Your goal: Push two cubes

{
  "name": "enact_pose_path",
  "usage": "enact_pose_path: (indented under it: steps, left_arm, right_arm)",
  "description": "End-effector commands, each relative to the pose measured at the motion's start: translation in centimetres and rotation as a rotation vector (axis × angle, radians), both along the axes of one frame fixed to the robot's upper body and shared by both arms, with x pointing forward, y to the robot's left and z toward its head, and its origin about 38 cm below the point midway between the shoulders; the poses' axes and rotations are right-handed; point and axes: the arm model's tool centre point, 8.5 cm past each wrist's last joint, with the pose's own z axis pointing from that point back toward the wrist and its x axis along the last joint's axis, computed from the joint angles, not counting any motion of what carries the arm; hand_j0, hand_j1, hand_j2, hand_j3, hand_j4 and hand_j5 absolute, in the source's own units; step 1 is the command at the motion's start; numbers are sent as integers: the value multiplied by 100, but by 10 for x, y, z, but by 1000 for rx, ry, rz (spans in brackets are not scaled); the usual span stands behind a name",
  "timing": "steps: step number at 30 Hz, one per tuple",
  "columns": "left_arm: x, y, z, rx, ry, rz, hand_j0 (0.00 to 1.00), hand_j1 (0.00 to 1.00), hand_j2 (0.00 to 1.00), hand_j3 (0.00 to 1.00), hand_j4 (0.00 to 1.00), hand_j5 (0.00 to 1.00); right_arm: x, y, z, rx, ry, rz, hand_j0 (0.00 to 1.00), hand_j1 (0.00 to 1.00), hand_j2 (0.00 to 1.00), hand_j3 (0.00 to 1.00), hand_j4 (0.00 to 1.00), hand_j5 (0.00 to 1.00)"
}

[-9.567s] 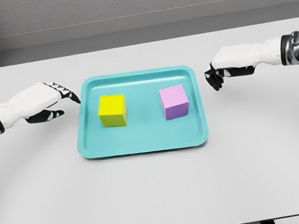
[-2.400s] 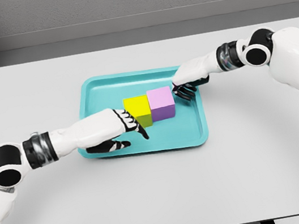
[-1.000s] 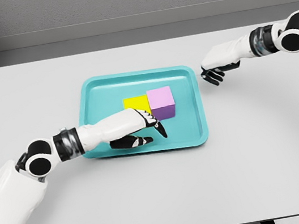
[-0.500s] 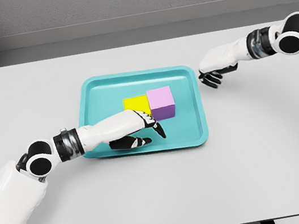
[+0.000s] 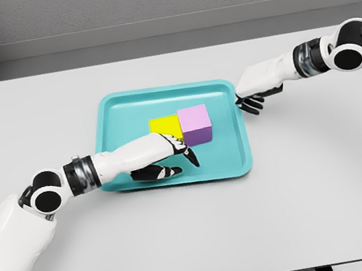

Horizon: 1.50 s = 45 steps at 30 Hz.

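Head view: yellow cube [image 5: 163, 126] and pink cube [image 5: 195, 124] sit touching inside the teal plastic tray [image 5: 237, 161], so pushing appears complete. Left hand [image 5: 160, 156] rests beside them, fingers extended; right hand [image 5: 252, 96] hovers at the tray rim, fingers loosely curled, empty.

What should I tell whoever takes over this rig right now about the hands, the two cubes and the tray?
Left hand: over the teal plastic tray, in front of the yellow cube, fingers extended, holding nothing.
Right hand: just off the tray's right rim above the white table, fingers loosely curled, holding nothing.
Cubes: the yellow cube and the pink cube sit side by side near the tray's middle, apparently touching, yellow on the left.
Done: cubes look pushed together.
Left: probably to pull the left arm clear, but the right hand is still moving in toward the pink cube; check whether contact counts as finished.
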Motion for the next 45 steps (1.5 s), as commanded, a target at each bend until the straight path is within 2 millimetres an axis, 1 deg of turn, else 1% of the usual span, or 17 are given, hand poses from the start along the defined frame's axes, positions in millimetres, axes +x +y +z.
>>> enact_pose_path:
  steps: [1, 9, 15, 17, 21, 24, 27, 29, 34, 35, 36, 37, 39, 42, 43, 45]
  left_arm:
    - [1, 2, -2, -3, 11, 8, 58, 58, 58, 58, 58, 58]
    - [2, 6, -1, 3, 8, 15, 58, 58, 58, 58, 58, 58]
    - [3, 4, -5, -2, 20, 17, 58, 58, 58, 58, 58, 58]
    - [3, 3, -3, -3, 16, 15, 58, 58, 58, 58, 58, 58]
    - [4, 2, -2, -4, 14, 14, 58, 58, 58, 58, 58, 58]
    - [3, 2, -1, -6, 11, 11, 58, 58, 58, 58, 58, 58]
    - [2, 1, 2, -11, 2, 5, 58, 58, 58, 58, 58, 58]
    - [-1, 2, 8, -13, -13, -4, 58, 58, 58, 58, 58, 58]
    - [-13, -7, 24, -54, -49, -45, 58, 58, 58, 58, 58, 58]
    - [-14, -5, 27, -61, -52, -50, 58, 58, 58, 58, 58, 58]
    - [-16, 2, 32, -51, -62, -53, 58, 58, 58, 58, 58, 58]
    - [-17, 12, 30, -37, -53, -43, 58, 58, 58, 58, 58, 58]
    - [-15, 39, 33, 9, -49, -17, 58, 58, 58, 58, 58, 58]
    - [-16, 42, 30, 14, -39, -12, 58, 58, 58, 58, 58, 58]
    - [-17, 42, 29, 14, -37, -12, 58, 58, 58, 58, 58, 58]
    - [-17, 44, 30, 19, -38, -10, 58, 58, 58, 58, 58, 58]
  right_arm:
    - [0, 0, 0, 3, 1, -1, 10, 10, 10, 10, 10, 10]
    - [-2, 4, 3, 6, -4, 12, 10, 10, 10, 10, 10, 10]
    - [-2, 4, 3, 6, -6, 14, 10, 10, 10, 10, 10, 10]
    - [-4, 9, 3, 6, -5, 31, 10, 10, 10, 10, 10, 10]
    - [-7, 12, 1, -1, -1, 44, 10, 10, 10, 10, 10, 10]
    - [-10, 18, -1, -8, 3, 65, 10, 10, 10, 10, 10, 10]
    - [-10, 20, -2, -8, 5, 72, 10, 10, 10, 10, 10, 10]
    - [-12, 23, -3, -10, 7, 81, 10, 10, 10, 10, 10, 10]
    - [-13, 27, -4, -8, 8, 90, 10, 10, 10, 10, 10, 10]
    - [-14, 27, -7, -15, 15, 93, 10, 10, 10, 10, 10, 10]
    - [-13, 32, -8, -12, 18, 99, 10, 10, 10, 10, 10, 10]
    - [-13, 31, -9, -13, 19, 94, 9, 9, 9, 9, 9, 9]
    - [-11, 34, -11, -11, 23, 92, 9, 9, 9, 9, 9, 9]
    - [-9, 34, -12, -12, 26, 83, 9, 9, 9, 9, 9, 9]
    - [-9, 40, -12, -6, 26, 92, 9, 9, 9, 9, 9, 9]
    - [-4, 41, -17, -9, 34, 77, 8, 8, 8, 8, 8, 8]
